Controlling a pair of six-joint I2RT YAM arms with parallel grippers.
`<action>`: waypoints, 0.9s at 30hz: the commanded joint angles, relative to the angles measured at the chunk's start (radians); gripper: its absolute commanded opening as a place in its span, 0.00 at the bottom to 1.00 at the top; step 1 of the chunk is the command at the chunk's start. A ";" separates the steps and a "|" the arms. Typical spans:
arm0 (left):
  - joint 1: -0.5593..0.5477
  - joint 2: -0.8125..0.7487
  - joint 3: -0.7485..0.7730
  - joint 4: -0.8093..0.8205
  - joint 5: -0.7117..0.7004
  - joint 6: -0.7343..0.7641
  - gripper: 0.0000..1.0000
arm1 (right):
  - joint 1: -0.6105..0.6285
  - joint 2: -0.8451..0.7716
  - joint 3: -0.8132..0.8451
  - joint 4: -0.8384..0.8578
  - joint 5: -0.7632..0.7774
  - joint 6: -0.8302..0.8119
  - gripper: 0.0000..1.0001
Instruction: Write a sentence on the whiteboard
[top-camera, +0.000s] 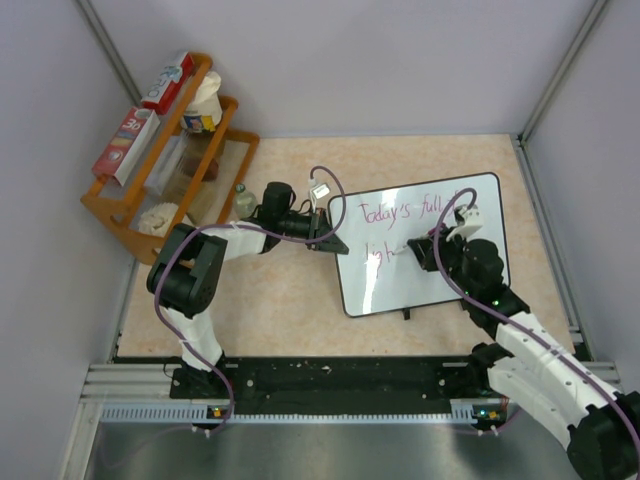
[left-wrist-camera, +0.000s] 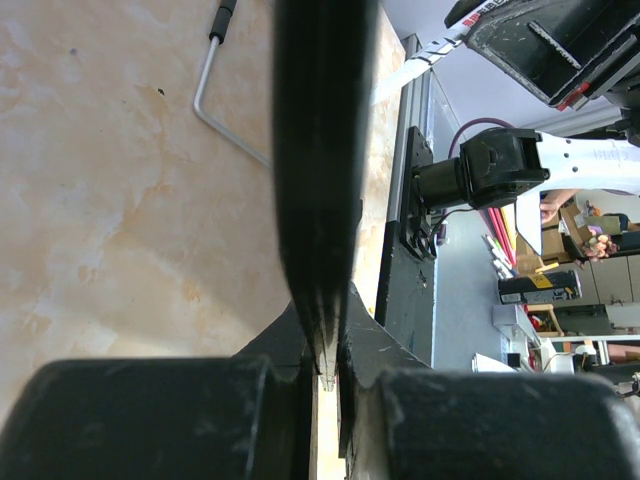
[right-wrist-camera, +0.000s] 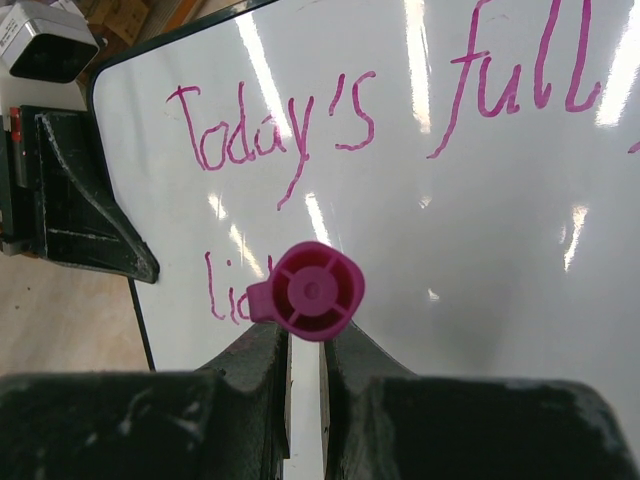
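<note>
I've got the glossy white, black-framed rectangular whiteboard (top-camera: 395, 285) propped at a tilt on the beige stone-look tabletop (top-camera: 280, 300), centre-right. L gripper (left-wrist-camera: 325, 372) is clamped tight on its left frame edge. R gripper (right-wrist-camera: 305, 350) is closed round a magenta plastic marker (right-wrist-camera: 312, 290) — it stands over the 2nd line of the pink cursive sentence (right-wrist-camera: 260, 145), tip hidden.
</note>
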 joint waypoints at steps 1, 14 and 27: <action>0.003 0.013 -0.001 -0.055 -0.034 0.062 0.00 | 0.005 -0.013 -0.018 -0.041 0.023 -0.029 0.00; 0.003 0.014 -0.001 -0.056 -0.034 0.062 0.00 | 0.007 -0.082 0.008 -0.075 -0.013 -0.018 0.00; 0.004 0.013 -0.004 -0.056 -0.031 0.064 0.00 | 0.005 -0.117 0.053 0.000 0.060 0.020 0.00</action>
